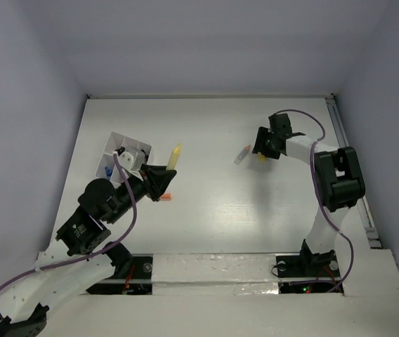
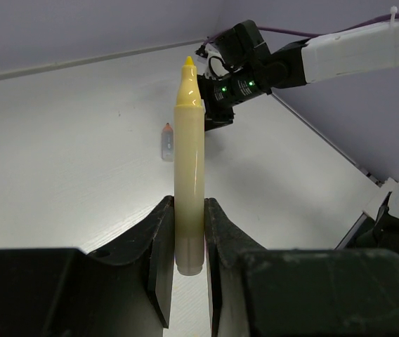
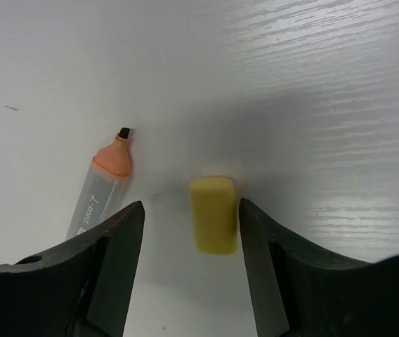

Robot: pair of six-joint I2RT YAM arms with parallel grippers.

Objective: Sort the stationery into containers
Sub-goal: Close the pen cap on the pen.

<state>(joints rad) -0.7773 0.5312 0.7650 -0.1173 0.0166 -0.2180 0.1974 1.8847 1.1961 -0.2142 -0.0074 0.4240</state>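
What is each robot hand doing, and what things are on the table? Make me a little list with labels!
left gripper: shut on the yellow marker
right gripper: open, one jaw on each side of the yellow eraser
beside the eraser: orange-tipped marker, uncapped, lying flat
container: white compartment box, by the left arm
loose: small orange item on the table, near the left gripper
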